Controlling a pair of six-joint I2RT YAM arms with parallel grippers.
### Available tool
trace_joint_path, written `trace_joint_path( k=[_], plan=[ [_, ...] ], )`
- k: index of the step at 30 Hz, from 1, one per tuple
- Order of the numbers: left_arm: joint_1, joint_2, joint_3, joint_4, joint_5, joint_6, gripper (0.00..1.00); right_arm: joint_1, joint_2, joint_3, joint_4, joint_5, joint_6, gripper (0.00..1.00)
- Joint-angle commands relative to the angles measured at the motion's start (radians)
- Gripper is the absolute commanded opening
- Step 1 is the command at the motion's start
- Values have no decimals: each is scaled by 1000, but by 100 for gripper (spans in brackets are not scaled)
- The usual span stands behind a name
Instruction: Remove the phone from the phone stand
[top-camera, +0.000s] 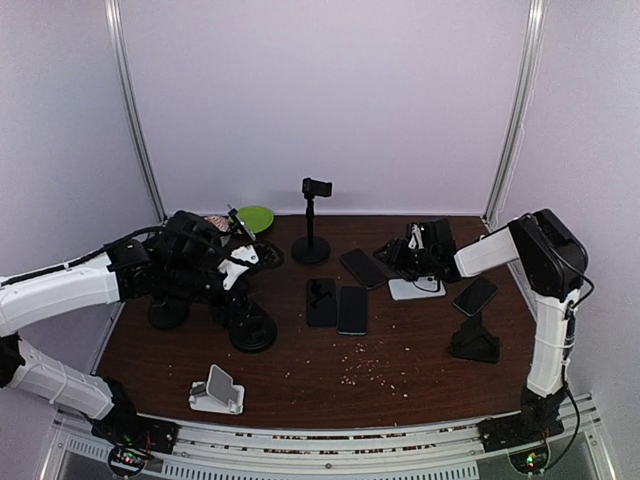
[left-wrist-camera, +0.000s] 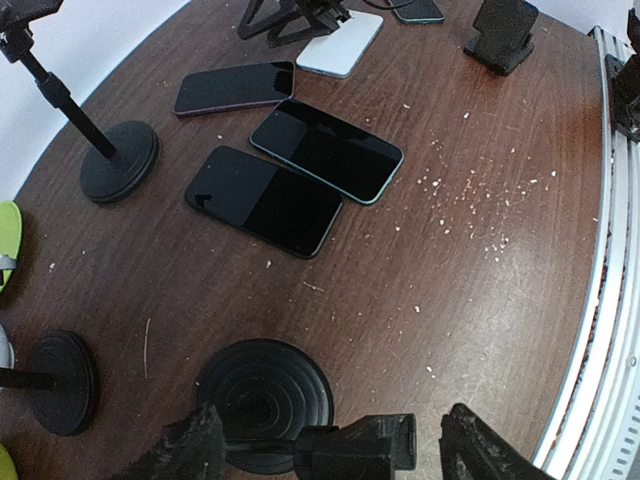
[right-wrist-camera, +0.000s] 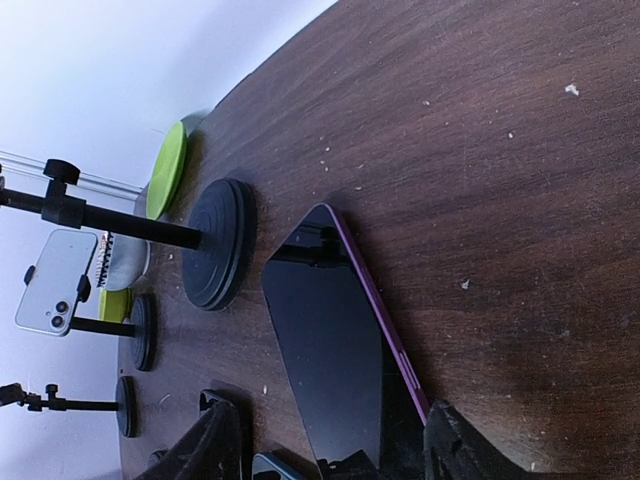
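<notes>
Phone (right-wrist-camera: 55, 280) clamped along both long edges.

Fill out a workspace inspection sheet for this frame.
Surface: brown table, pale crumbs scattered near the front.
Job's things: pale phone clamped in a pole stand, left side.
Clutter: dark phones lying flat, green plate, white stand, tall black stand, a right-side phone lying flat behind an empty black stand.
Grippers: left gripper open above a round stand base; right gripper open above a purple-edged phone.
Cables: black cable along the right arm.
Surroundings: pale walls, metal frame posts.
</notes>
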Motion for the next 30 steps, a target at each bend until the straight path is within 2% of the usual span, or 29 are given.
trace_joint_path(
  k=[1, 4, 8, 9, 15, 24, 30],
  plan=[
    [4, -26, -10, 60, -21, -3, 80, -14, -68, -15, -41, -4, -51, 65],
    [4, -31, -11, 66, -37, -3, 83, -19, -95, -15, -66, 6, -82, 69],
    [4, -43, -12, 82, -74, -8, 97, -25, -140, -9, -117, 24, -131, 70],
    [5, -46, -13, 87, -81, -10, 98, -26, -157, -7, -135, 29, -146, 70],
    [11, -74, -13, 122, -104, -27, 98, -31, -291, -11, -260, 106, -261, 73],
    [35, -141, 31, 132, -123, -55, 98, -41, -520, -35, -420, 252, -421, 84],
    [88, -217, 43, 119, -194, -44, 98, -71, -660, -79, -481, 336, -514, 84]
  ],
)
